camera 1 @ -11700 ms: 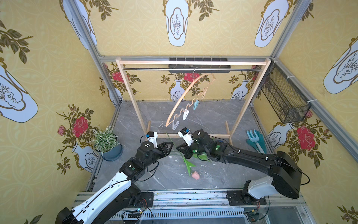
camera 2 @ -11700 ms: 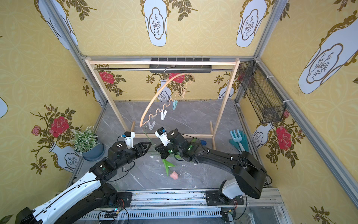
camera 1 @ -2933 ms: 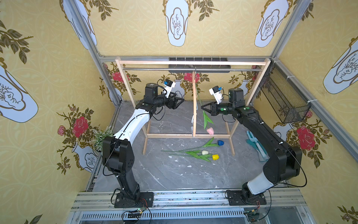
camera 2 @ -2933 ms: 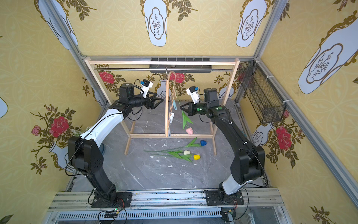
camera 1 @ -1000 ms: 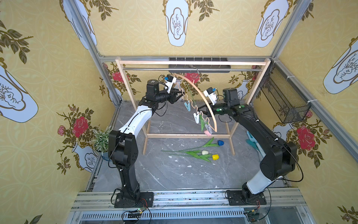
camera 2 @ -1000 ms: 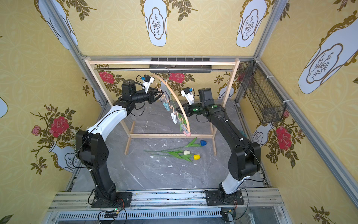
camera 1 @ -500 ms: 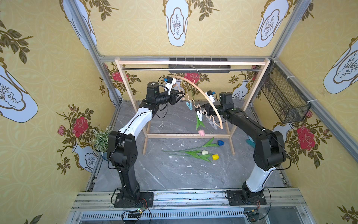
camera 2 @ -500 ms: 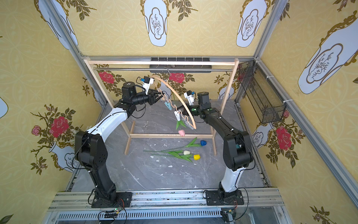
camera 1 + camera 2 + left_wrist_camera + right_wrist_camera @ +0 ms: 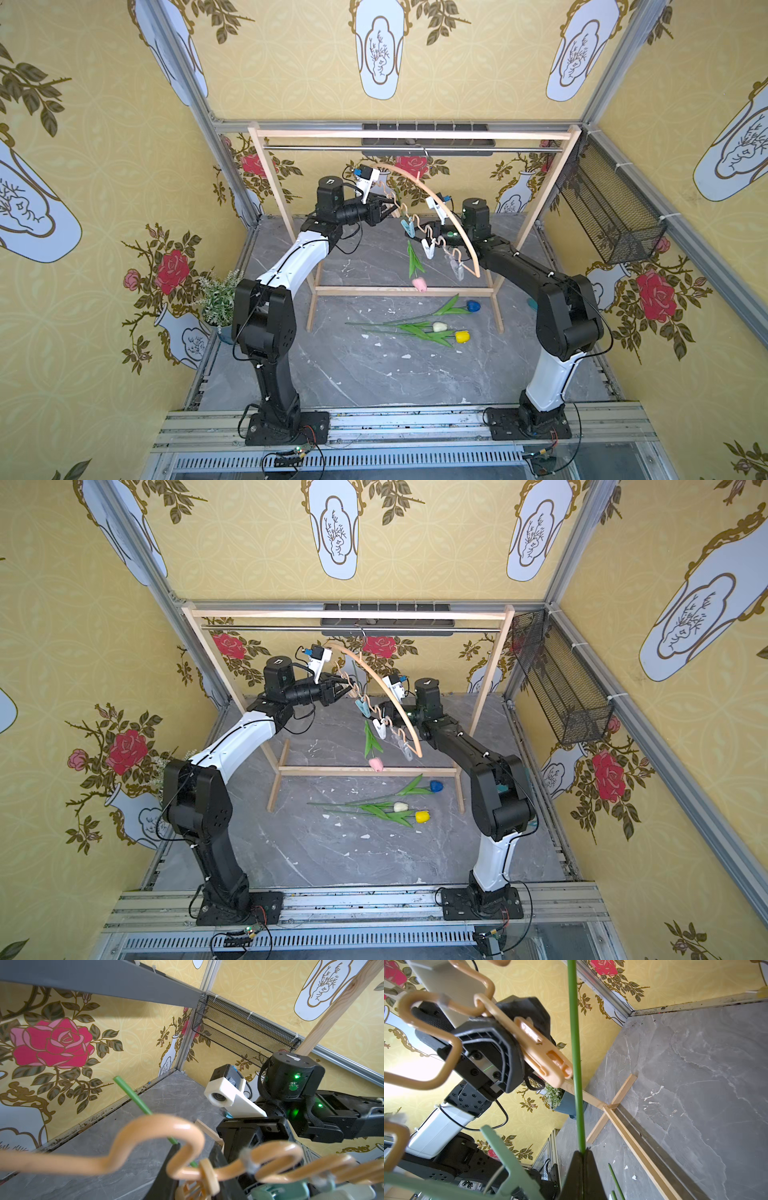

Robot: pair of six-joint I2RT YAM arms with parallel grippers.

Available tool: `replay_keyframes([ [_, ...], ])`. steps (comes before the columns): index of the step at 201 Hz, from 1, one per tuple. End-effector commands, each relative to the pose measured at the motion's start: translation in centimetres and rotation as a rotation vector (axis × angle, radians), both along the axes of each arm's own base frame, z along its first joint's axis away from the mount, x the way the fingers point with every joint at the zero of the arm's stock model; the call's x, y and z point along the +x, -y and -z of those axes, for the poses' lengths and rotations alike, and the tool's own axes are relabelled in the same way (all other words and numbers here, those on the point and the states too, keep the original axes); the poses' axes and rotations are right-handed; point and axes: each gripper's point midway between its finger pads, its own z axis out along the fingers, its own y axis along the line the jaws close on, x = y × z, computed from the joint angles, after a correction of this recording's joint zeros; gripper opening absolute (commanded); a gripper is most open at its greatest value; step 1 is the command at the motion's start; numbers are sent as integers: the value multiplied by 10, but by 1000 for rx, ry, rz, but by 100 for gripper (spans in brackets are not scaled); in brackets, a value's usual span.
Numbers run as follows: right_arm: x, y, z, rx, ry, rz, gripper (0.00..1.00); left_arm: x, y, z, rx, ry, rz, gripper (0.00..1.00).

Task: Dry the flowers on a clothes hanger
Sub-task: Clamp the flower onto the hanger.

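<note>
Right claw [image 9: 582,1153] clamped on pink tulip [image 9: 419,284] stem, upright; peach peg [image 9: 542,1053] mouth just left of it, left claw [image 9: 388,206] pinching the peg tail.

I see the clothes hanger [image 9: 399,715] hooked on the metal rail of the rack [image 9: 349,614], tilted so its arch slants down toward my right arm. My left end effector [image 9: 348,685] meets the top peg [image 9: 354,687] on the wavy lower bar, near the hanger's high end. My right end effector [image 9: 387,710] sits mostly behind the arch. The pink tulip [image 9: 376,764] hangs head-down by it, its stem running up beside the top peg. On the table [image 9: 415,862], in front of the rack, the blue tulip [image 9: 435,786], cream tulip [image 9: 400,807] and yellow tulip [image 9: 422,816] lie close together, heads toward my right arm.
</note>
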Motion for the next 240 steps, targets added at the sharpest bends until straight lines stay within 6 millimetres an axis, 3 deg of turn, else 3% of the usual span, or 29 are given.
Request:
replay_keyframes([
  [1, 1, -4, -14, 33, 60, -19, 0, 0, 2, 0, -13, 6, 18, 24],
  [151, 2, -20, -22, 24, 93, -58, 0, -4, 7, 12, -12, -59, 70, 24],
  [207, 5, -22, -19, -13, 126, -48, 0, -5, 10, 13, -17, -97, 106, 18],
  [240, 2, -25, -21, -16, 140, -52, 0, -5, 11, 16, -12, -117, 115, 22],
])
